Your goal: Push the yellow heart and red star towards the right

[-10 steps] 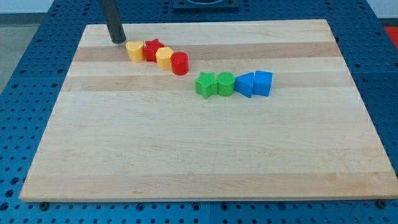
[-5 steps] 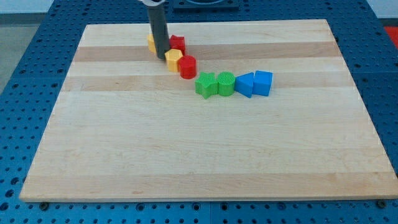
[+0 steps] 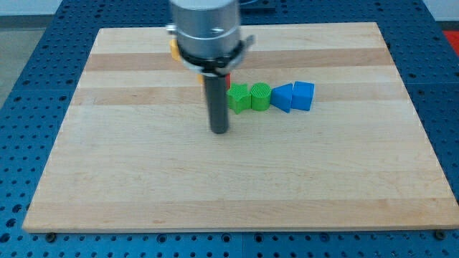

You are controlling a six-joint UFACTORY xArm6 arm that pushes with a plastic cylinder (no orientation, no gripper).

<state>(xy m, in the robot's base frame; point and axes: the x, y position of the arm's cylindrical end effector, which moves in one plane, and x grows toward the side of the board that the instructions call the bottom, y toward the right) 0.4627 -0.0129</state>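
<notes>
My tip point(image 3: 219, 131) rests on the wooden board point(image 3: 301, 179), just below and to the left of the green star point(image 3: 237, 99). The arm's grey body covers the board's upper middle. Only a yellow sliver point(image 3: 173, 49) shows at the body's left edge, and its shape cannot be made out. A thin red sliver point(image 3: 227, 78) shows right of the rod, above the green star. The red star and the rest of the yellow and red blocks are hidden behind the arm.
A row runs rightward from the green star: a green rounded block point(image 3: 260, 96), a blue block point(image 3: 283, 97) and a second blue block point(image 3: 303, 94), all touching. The board lies on a blue perforated table point(image 3: 29, 86).
My tip has gone from the view's top left, past the yellow and red blocks, down and right to beside the green star. The red star and yellow heart shifted right, and the arm now hides them.
</notes>
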